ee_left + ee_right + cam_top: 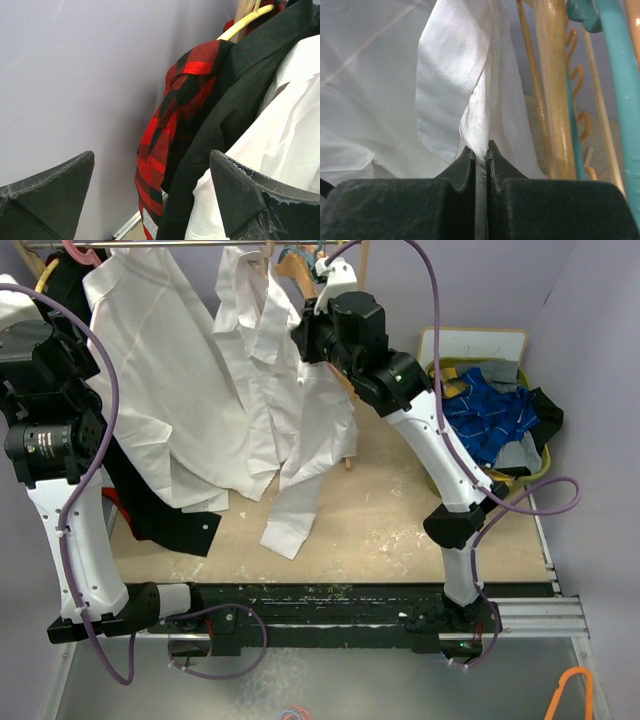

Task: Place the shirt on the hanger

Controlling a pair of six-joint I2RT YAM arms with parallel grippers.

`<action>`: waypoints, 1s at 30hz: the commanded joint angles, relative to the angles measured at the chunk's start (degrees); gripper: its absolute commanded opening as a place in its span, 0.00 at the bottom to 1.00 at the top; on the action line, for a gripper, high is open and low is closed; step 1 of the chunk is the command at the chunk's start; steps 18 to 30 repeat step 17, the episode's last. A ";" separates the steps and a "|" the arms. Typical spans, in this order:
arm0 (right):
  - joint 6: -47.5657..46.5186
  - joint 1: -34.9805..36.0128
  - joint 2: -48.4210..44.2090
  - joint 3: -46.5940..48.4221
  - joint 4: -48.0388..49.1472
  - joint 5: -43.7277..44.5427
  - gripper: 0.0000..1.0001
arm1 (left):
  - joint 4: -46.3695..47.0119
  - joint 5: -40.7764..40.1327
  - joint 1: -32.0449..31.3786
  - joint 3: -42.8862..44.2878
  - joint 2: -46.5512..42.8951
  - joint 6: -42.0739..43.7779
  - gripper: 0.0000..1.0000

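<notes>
White shirt (450,75) pinched in R pincer (480,150) near tan hanger (297,278); L pincer (152,160) spread near plaid garment (170,125).

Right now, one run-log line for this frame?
right jaws: shut on shirt fold | left jaws: open, empty, by black jacket | hanger: beside shirt top

The shirt (285,390) is white, the hanger (553,90) tan

Lavender walls (590,300) are framing a pale, scuffed wooden counter (385,525), and soft even light is washing over it.
</notes>
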 commanded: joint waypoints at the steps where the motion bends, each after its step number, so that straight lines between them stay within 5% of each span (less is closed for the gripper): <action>1: 4.08 0.08 -2.53 -1.90 7.43 -5.75 0.00 | 1.28 1.00 -0.31 -0.15 -0.28 -0.69 0.99; 6: 6.06 1.46 -2.71 -3.33 9.38 -8.32 0.00 | 0.39 3.08 -0.30 -0.07 -0.29 -0.74 0.99; 7: 6.46 1.47 -2.62 -3.46 9.53 -8.67 0.08 | -0.01 4.64 -0.31 0.10 -0.30 -0.03 0.99; 9: 6.25 1.53 -3.56 -5.21 10.51 -8.45 0.43 | -1.88 9.51 -0.30 0.46 -0.32 3.35 0.99; 11: 5.73 1.74 -6.41 -9.64 13.44 -7.49 0.95 | -3.16 13.64 -0.30 0.37 -0.29 7.94 0.99; 12: 5.34 1.77 -8.12 -12.25 15.36 -6.94 0.99 | -3.62 15.37 -0.30 0.18 -0.44 9.37 0.99; 17: 4.18 1.72 -16.11 -23.64 24.73 -4.26 1.00 | -1.50 15.72 -0.30 -3.90 -1.11 8.72 0.99; 30: 4.18 1.72 -16.11 -23.64 24.73 -4.26 1.00 | -1.50 15.72 -0.30 -3.90 -1.11 8.72 0.99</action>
